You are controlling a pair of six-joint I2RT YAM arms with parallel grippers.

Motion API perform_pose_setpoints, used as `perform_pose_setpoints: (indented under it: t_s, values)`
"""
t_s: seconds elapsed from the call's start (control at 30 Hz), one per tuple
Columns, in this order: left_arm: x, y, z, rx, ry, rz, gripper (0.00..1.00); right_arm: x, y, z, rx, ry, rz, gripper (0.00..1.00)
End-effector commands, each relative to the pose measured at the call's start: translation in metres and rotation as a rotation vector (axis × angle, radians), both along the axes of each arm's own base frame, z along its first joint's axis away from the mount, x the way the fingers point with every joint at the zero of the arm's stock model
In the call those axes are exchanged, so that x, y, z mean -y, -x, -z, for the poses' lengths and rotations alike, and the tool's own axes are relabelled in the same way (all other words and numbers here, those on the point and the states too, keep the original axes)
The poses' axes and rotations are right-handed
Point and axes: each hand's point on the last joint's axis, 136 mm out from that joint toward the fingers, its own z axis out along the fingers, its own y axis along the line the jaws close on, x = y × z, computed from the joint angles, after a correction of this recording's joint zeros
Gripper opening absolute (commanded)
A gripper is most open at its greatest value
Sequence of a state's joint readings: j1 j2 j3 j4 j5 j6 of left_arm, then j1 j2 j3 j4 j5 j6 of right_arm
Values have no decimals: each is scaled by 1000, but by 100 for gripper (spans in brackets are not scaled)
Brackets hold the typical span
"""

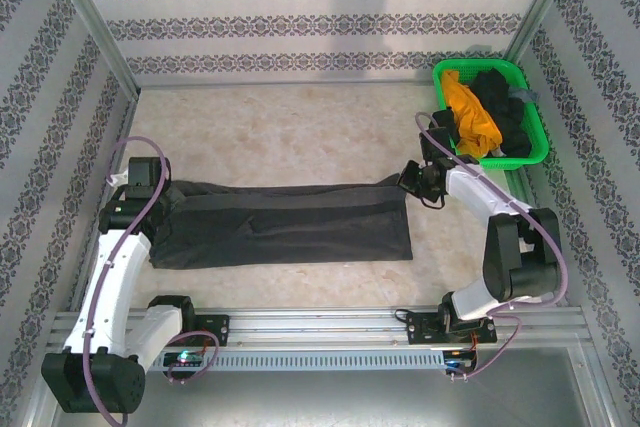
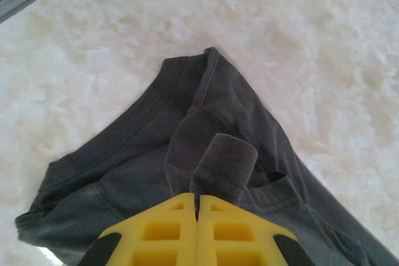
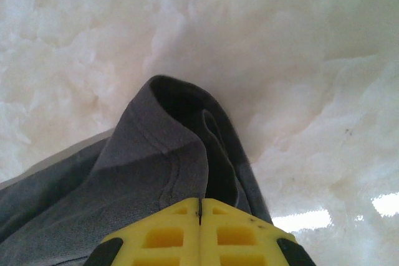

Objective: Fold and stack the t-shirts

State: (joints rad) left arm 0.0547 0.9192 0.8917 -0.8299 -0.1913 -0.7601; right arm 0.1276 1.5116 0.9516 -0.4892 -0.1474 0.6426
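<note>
A large charcoal-grey t-shirt (image 1: 290,222) lies as a long folded strip across the middle of the table. My left gripper (image 1: 163,190) sits at its left end, and my right gripper (image 1: 412,179) at its right end. In the left wrist view the yellow left gripper (image 2: 197,202) is shut on a raised ribbed fold of the shirt (image 2: 137,154). In the right wrist view the right gripper (image 3: 199,204) is shut on a pinched edge of the grey cloth (image 3: 143,154), which stands up off the table. A mustard-yellow t-shirt (image 1: 470,112) and a black t-shirt (image 1: 505,102) lie bunched in the basket.
The bright green mesh basket (image 1: 480,65) stands at the back right corner, just behind the right arm. Patterned walls close in the table on three sides. A metal rail (image 1: 320,322) carrying the arm bases runs along the near edge.
</note>
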Motion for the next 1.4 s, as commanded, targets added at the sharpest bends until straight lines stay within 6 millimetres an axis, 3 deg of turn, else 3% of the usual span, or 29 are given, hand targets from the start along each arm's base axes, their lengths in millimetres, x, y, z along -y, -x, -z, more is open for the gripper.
perform_pose_setpoints:
  t_s: [0.0, 0.27, 0.4, 0.47, 0.53, 0.6, 0.73, 0.9, 1.0, 1.1, 1.2, 1.37]
  values:
    - [-12, 19, 5, -49, -34, -73, 0, -1, 8, -7, 20, 14, -24, 0]
    - [-13, 40, 31, -118, -3, -146, 0, -2, 33, 11, -46, 9, -25, 0]
    - [-10, 55, 54, -190, 39, -200, 0, 3, 50, 20, -93, 15, 2, 14]
    - [-9, 64, 65, -216, 56, -232, 0, 6, 54, 16, -80, 12, 25, 25]
    - [-7, 67, 72, -218, 72, -241, 0, 10, 57, 11, -68, 17, 49, 30]
    - [-4, 63, 76, -203, 90, -227, 9, 11, 56, 5, -51, 15, 70, 32]
    - [-2, 50, 73, -171, 101, -201, 17, 4, 46, -3, -15, -20, 86, 33]
    - [-1, 32, 59, -156, 102, -171, 45, -14, 31, 3, -37, -86, 108, 30]
    - [1, 18, 45, -117, 103, -143, 46, -21, 19, 5, -26, -122, 130, 23]
    - [3, -13, 39, -69, 120, -90, 47, -26, 6, 8, -41, -126, 134, 23]
    - [2, -47, 47, -77, 194, -73, 54, -24, 1, 21, -90, -107, 152, 31]
    - [-12, -84, 85, -136, 276, -70, 56, -10, -8, 45, -141, -125, 250, 38]
